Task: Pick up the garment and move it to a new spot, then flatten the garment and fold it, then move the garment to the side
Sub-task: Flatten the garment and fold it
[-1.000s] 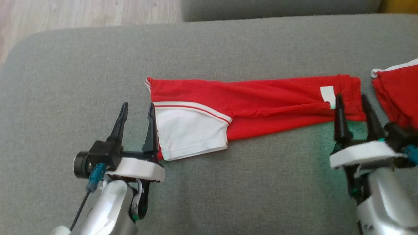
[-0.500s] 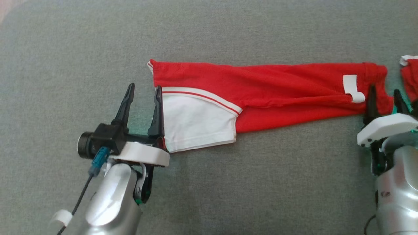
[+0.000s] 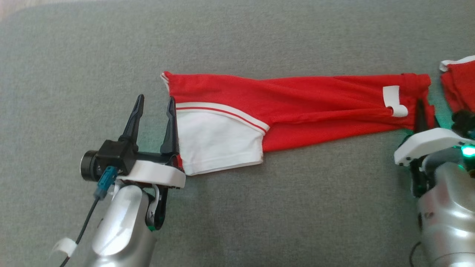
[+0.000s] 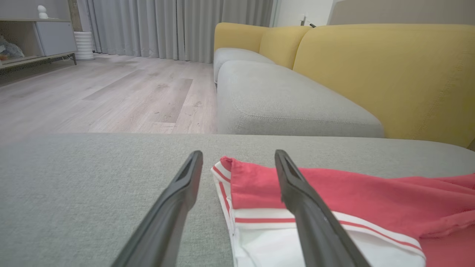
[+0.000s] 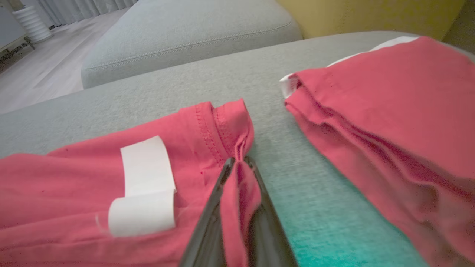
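Two grippers bracket the long red garment (image 3: 297, 100), which lies flat across the grey cushion (image 3: 259, 215). In the head view the right gripper (image 3: 420, 109) seems merely pressed against the hem. Its wrist view shows the fingers pinched tight on a fold of red cloth beside the white tag (image 5: 146, 185). The left gripper (image 3: 156, 98) stands spread wide, gripping nothing, one finger over the garment's white end. A second red garment (image 3: 458, 85) lies just beyond the hem, apart from it. Bare cushion stretches along the near and far sides.

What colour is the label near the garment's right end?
The label is white; right wrist view shows it best.
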